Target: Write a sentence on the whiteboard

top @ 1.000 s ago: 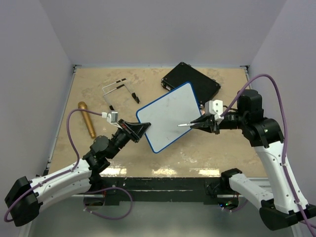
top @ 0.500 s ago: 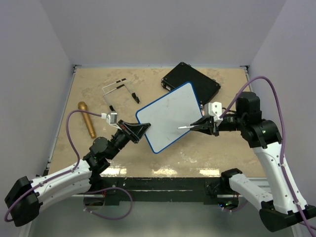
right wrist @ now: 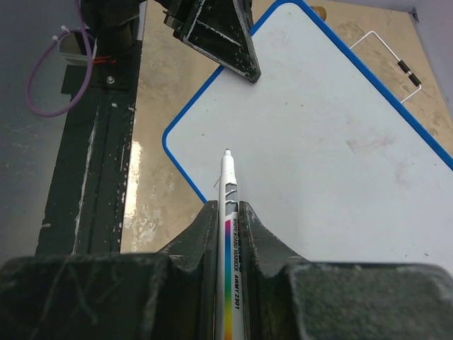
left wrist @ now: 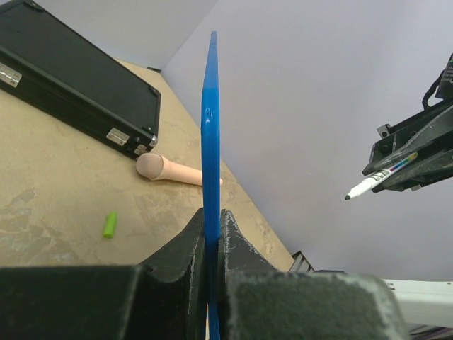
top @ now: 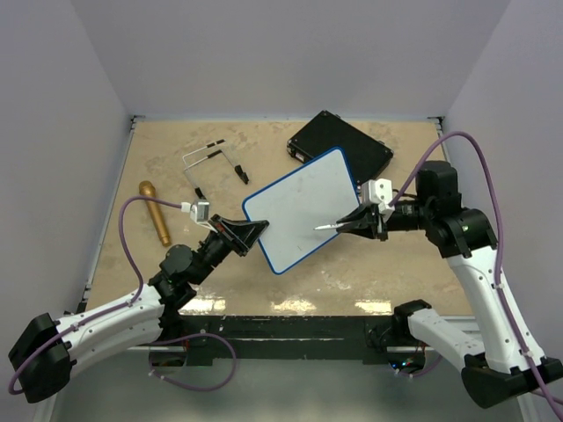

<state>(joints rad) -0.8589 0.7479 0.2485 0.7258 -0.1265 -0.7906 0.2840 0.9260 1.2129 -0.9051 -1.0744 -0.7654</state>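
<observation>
Step in hand, as I read it: the approach before the first stroke. No sentence yet.

- The whiteboard (top: 303, 209) sits mid-table. Its far corner reaches toward the black case (top: 347, 145) near the far right corner. Its face is bare of writing, with only faint smudges.
- Left gripper (top: 253, 230): fingers pressed onto the board's near-left edge, rim pinched between them.
- Right gripper (top: 350, 221): fingers clamped on the marker (top: 330, 225), uncapped, tip aimed at the board.
- The left wrist view shows the tip clear of the face.

Next move, my guess: close that gap gently and land the tip toward the board's left side, leaving room for a full line. The left grip must hold firm, or the board will flex away.
</observation>
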